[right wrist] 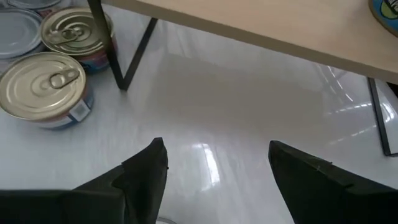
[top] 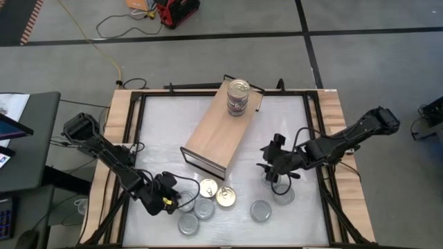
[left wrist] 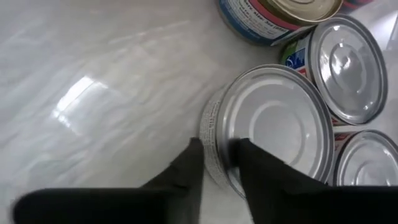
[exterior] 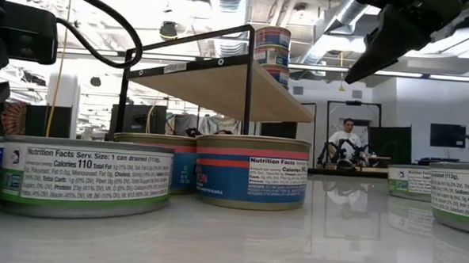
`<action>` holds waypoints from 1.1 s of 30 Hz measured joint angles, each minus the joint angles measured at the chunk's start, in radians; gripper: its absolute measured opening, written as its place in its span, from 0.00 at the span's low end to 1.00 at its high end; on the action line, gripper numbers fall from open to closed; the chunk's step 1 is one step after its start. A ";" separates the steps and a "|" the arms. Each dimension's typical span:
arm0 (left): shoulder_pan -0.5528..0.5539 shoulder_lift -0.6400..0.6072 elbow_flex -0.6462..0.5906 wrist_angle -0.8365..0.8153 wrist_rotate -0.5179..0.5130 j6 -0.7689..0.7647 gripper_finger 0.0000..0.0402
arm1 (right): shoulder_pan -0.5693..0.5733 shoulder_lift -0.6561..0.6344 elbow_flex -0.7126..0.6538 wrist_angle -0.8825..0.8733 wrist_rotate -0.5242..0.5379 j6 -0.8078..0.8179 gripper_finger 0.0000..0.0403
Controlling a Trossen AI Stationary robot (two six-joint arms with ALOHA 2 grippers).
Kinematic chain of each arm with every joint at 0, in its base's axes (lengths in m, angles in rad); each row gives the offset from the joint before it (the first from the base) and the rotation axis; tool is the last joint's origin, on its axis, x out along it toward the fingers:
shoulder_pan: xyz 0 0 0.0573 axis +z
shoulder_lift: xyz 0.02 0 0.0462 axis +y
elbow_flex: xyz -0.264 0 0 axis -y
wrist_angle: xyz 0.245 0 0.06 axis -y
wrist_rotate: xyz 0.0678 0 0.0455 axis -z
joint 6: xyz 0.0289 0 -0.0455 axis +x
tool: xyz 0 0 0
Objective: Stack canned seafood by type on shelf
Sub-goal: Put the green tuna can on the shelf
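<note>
Left gripper [left wrist: 217,165] is pinching the rim of a silver-lidded tin [left wrist: 267,127] near the table's [top: 291,117] front-left corner, shelf [top: 218,128] lying toward the back-centre; right gripper [right wrist: 214,165] is hanging spread.

stacked cans [top: 238,96] on shelf [top: 220,131], others before.

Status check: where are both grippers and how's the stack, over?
Left gripper fingers pinching rim of a silver-lid can, neighbours crowding it. Right gripper open, empty, low beside shelf. One stack of cans on shelf.
</note>
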 joint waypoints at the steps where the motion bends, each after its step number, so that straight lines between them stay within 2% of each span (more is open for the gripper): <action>1: 0.002 0.000 0.000 -0.016 0.003 -0.004 0.15 | 0.000 0.000 0.000 0.004 0.000 0.000 0.75; 5: 0.008 0.000 -0.001 -0.073 -0.003 -0.023 0.02 | 0.000 0.000 0.000 0.025 0.000 0.000 0.75; 14: 0.011 0.006 -0.007 -0.242 -0.012 -0.063 0.00 | 0.000 0.000 0.000 0.032 0.000 0.000 0.75; 19: 0.013 -0.057 -0.010 -0.501 -0.026 -0.154 0.00 | 0.000 0.000 0.000 0.043 0.000 0.004 0.75; 20: 0.014 -0.088 -0.009 -0.567 -0.039 -0.166 0.00 | 0.000 0.000 0.000 0.045 0.000 0.008 0.75; 25: 0.008 -0.231 0.026 -0.603 -0.158 -0.136 0.00 | 0.018 0.000 0.000 0.046 0.017 0.020 0.75; 29: 0.000 -0.249 0.086 -0.624 -0.276 -0.039 0.00 | 0.034 0.000 0.000 0.046 0.046 0.026 0.75; 31: 0.000 -0.245 0.116 -0.680 -0.340 0.047 0.00 | 0.038 0.000 0.000 0.046 0.049 0.026 0.75; 33: 0.022 -0.244 0.145 -0.767 -0.395 0.053 0.02 | 0.038 0.000 0.000 0.048 0.052 0.027 0.75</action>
